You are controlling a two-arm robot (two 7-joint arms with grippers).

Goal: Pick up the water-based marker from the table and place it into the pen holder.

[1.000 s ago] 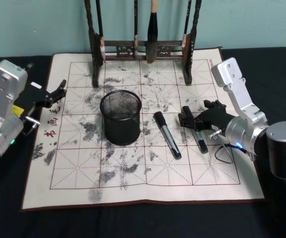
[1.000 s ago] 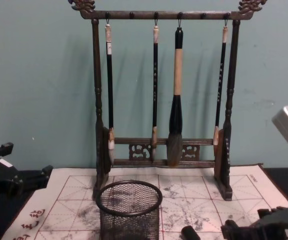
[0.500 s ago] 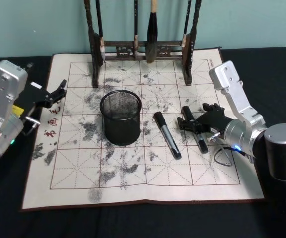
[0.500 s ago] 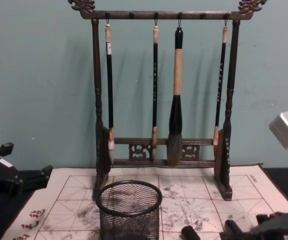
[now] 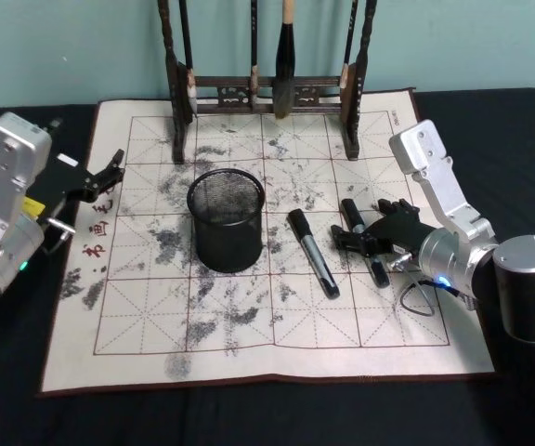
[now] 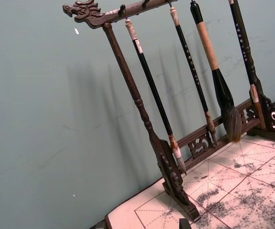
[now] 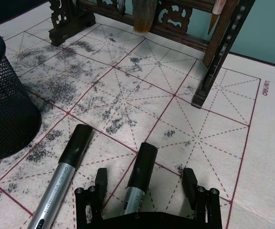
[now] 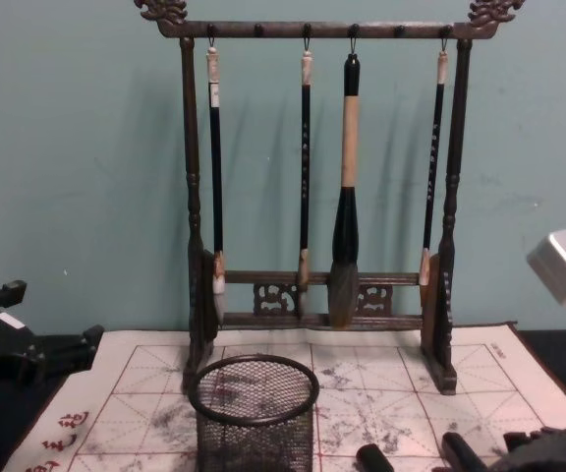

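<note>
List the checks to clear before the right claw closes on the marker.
1. Right claw open: ok, its fingers are spread wide.
2. Target in the gap: ok, the black-capped grey marker lies between them on the ink-stained grid mat.
3. Second black-capped marker outside the grip: ok, it lies beyond the fingers, on the holder's side.
4. Claw low enough to pinch the barrel: cannot tell.
5. Round black wire-mesh pen holder ready: ok, upright, mouth unobstructed.
6. Left claw out of the way: ok, parked at the mat's left edge.
</note>
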